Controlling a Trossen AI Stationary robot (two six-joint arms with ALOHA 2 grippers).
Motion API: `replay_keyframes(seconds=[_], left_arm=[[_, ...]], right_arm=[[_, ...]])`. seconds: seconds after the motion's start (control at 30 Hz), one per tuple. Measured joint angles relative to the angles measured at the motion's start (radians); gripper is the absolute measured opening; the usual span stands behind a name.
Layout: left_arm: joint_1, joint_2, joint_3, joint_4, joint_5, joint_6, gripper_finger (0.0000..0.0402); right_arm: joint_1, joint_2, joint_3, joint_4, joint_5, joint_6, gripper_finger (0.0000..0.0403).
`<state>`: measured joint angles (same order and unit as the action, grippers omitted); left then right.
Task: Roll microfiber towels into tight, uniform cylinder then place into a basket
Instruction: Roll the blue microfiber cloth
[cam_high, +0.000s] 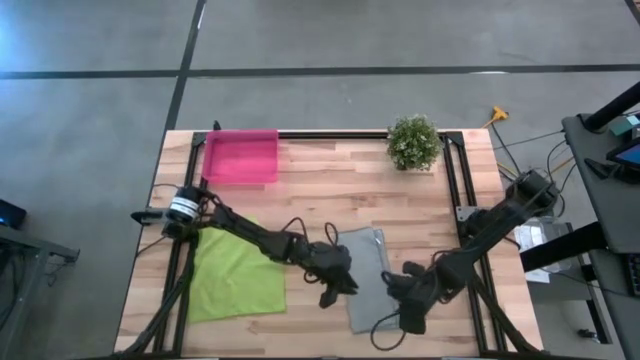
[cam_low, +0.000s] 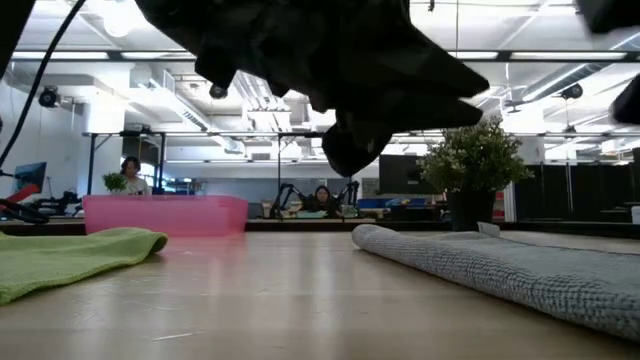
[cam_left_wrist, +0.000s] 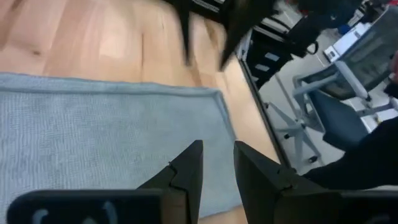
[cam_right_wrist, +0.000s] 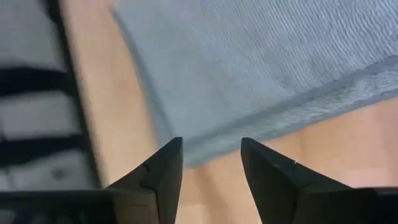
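The grey towel (cam_high: 365, 272) lies flat on the table right of centre, with one edge thickened (cam_low: 368, 237). The lime green towel (cam_high: 236, 272) lies spread at the near left. The pink basket (cam_high: 241, 157) stands at the far left. My left gripper (cam_left_wrist: 218, 163) hovers over the grey towel's left side (cam_high: 333, 290), its fingers a little apart with nothing between them. My right gripper (cam_right_wrist: 211, 155) is open above the grey towel's near right corner (cam_high: 392, 312), holding nothing.
A small potted plant (cam_high: 413, 142) stands at the far right of the table. Black rails (cam_high: 455, 180) run along the table's edges. Bare wood (cam_high: 330, 190) lies between the basket, the plant and the towels. People sit in the room beyond the table.
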<state>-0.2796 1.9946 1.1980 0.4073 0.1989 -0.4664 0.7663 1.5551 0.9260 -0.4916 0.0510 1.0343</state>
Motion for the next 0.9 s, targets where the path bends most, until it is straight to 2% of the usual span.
replay_keyframes(seconds=[0.13, 0.3, 0.43, 0.53, 0.67, 0.77, 0.9], left_arm=[[0.029, -0.055, -0.001, -0.045, 0.000, 0.003, 0.0075], [0.133, -0.154, 0.009, -0.245, -0.021, 0.053, 0.0075], [0.261, -0.182, 0.026, -0.349, 0.146, 0.054, 0.0075], [0.347, -0.177, 0.063, -0.402, 0.252, 0.057, 0.0075], [0.426, -0.136, 0.104, -0.427, 0.340, 0.063, 0.0079], [0.455, -0.093, 0.135, -0.478, 0.358, 0.110, 0.0096], [0.471, -0.051, 0.150, -0.530, 0.368, 0.133, 0.0132]], right_arm=[[0.073, -0.046, 0.000, 0.027, 0.195, 0.228, 0.0142], [0.145, -0.063, -0.030, 0.034, 0.362, 0.624, 0.0142], [0.192, -0.061, -0.092, 0.135, 0.439, 0.898, 0.0163], [0.197, -0.060, -0.154, 0.235, 0.445, 1.019, 0.0180], [0.160, -0.059, -0.202, 0.358, 0.401, 1.037, 0.0191], [0.116, -0.058, -0.208, 0.354, 0.360, 1.054, 0.0189], [0.070, -0.039, -0.213, 0.307, 0.238, 1.065, 0.0181]])
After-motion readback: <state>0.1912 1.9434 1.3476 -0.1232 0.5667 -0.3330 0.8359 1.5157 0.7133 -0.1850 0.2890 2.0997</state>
